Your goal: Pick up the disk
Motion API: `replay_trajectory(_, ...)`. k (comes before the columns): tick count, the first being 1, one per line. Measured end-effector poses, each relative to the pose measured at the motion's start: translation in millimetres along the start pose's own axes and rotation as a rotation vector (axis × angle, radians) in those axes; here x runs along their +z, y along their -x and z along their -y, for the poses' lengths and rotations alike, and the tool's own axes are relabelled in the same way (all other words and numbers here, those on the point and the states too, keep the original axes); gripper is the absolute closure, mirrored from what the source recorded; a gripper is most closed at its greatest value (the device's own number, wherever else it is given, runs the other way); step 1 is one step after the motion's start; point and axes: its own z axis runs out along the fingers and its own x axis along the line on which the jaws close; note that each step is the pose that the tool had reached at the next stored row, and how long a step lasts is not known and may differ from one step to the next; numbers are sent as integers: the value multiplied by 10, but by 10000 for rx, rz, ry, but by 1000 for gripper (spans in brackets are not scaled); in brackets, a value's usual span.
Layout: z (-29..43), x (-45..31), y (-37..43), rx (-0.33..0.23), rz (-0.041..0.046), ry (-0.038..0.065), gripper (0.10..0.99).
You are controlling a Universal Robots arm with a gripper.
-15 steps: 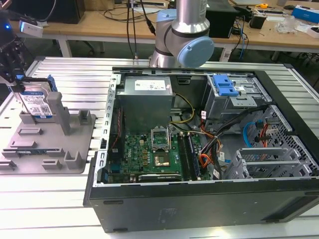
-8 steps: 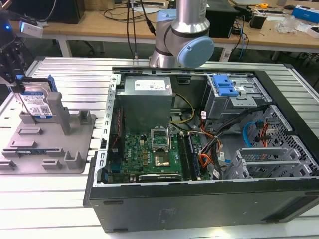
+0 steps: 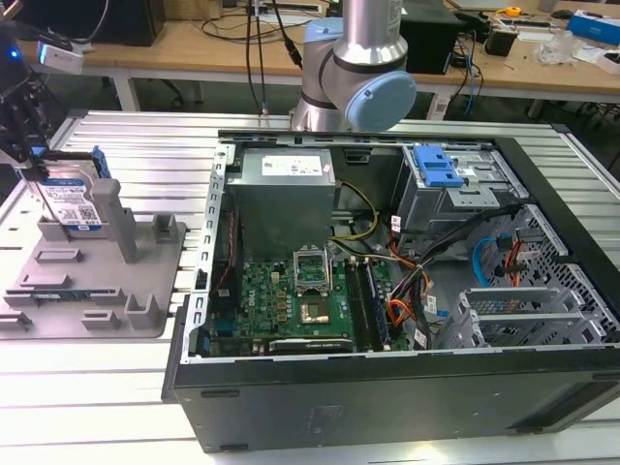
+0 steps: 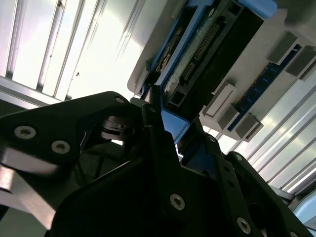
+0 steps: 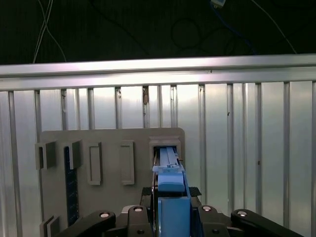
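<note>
Black metal tool [image 5: 170,217] pinching the flat silver, blue-railed disk [image 3: 73,199] above ribbed aluminium table [image 3: 145,145].

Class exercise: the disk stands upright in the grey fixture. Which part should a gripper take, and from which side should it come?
Judging by its pose, grip the disk across its broad flat faces near the free top edge, coming from above: its lower end sits in the grey fixture, between upright posts. The gripper is already at that top edge.

Disk [image 5: 170,197] edge-on between black fingers [image 5: 148,195]; grey fixture [image 5: 108,197] on ribbed metal table [image 5: 247,148]
</note>
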Motion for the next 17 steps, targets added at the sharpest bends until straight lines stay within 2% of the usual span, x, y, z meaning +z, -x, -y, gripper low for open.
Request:
replay_trajectory(9,0,1,-1,0,1,-2,722)
replay_trajectory(12,1,-30,-2,0,0,-1,722)
replay_trajectory(13,1,-48,-3,-1,0,-1,722)
replay_trajectory(14,3,-100,-5,0,1,-1,722)
replay_trajectory(16,5,-217,-11,0,0,0,722)
replay_trajectory(17,8,-308,-15,0,1,-2,722)
